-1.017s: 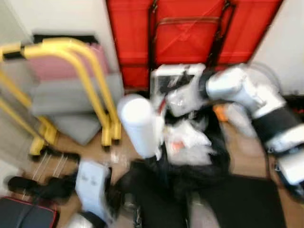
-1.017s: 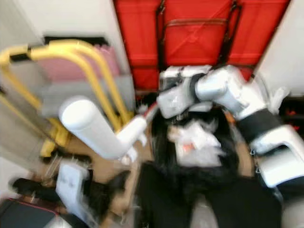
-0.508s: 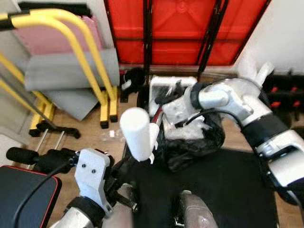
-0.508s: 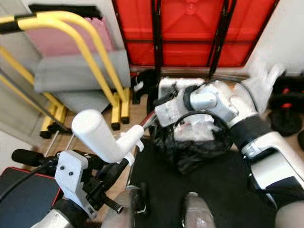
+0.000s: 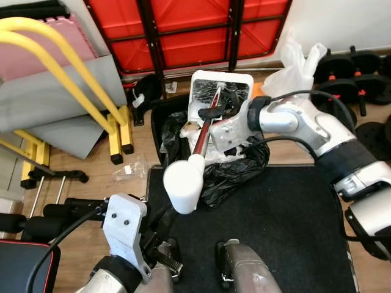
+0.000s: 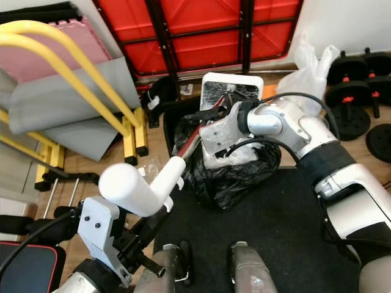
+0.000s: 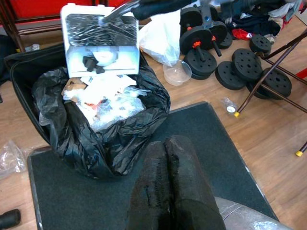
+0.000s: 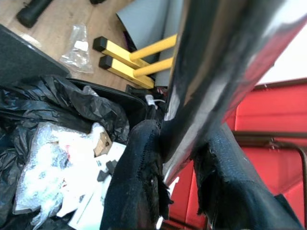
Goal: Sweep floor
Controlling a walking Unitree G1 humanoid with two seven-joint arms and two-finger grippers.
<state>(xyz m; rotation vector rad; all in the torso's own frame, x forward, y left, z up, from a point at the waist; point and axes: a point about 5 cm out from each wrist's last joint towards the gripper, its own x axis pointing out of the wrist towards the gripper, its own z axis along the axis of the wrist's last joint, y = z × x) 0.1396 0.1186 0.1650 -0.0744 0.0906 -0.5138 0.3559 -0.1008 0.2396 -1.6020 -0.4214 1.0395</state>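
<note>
White dustpan (image 5: 220, 107) tipped over black trash bag (image 5: 235, 171), far centre. Right gripper (image 8: 184, 163) clamped on its handle (image 5: 201, 135), long axis running near-left toward you. Left gripper (image 7: 168, 187) pressed together, idle, near side; your right arm does the work.

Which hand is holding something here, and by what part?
The right hand is shut on the dustpan, gripping its metallic red handle over the black trash bag. The left hand is shut and holds nothing.

Wooden floor (image 5: 73, 162) under a black mat (image 5: 287, 226), red folded table (image 5: 183, 30) against white wall (image 5: 342, 21)
</note>
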